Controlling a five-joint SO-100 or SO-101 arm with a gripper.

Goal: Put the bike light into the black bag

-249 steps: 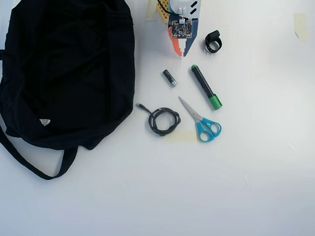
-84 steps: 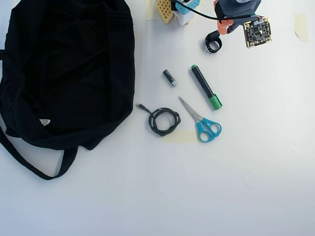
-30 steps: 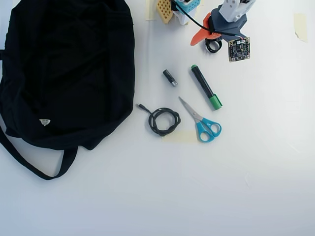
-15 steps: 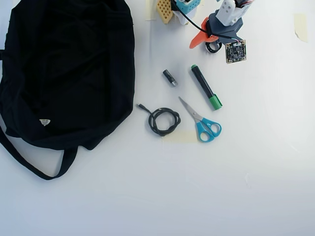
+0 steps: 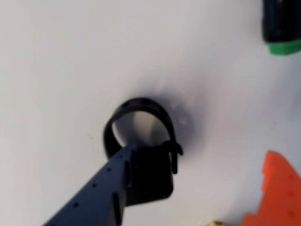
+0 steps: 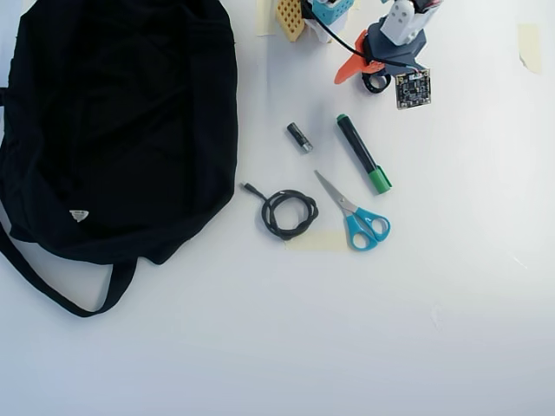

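- Black rubber, looped into a ring with a chunky block on one side: the bike light lies on the white table, and in the overhead view it sits at the far edge, right of centre, directly under the arm.
- The gripper is down at the light. In the wrist view a dark blue finger reaches in from the lower left and covers part of the block, while an orange finger stands apart at the lower right.
- The jaws look partly open, with a clear gap on the orange side; nothing is gripped yet, as far as the blurred wrist view shows.
- The black bag lies slumped at the far left in the overhead view, well apart from the light, its strap trailing toward the near edge.
- Between the light and the bag lie a small battery, a marker, scissors and a coiled cable.
- Risk: the rubbery ring may squash or roll when the jaws close, so the light could squirt sideways instead of seating.
- Risk: a grip on the thin strap alone may let the block swing and drop during the long carry left.
- Risk: the bag lies with its mouth open, but a release outside it may leave the light on top of the fabric.
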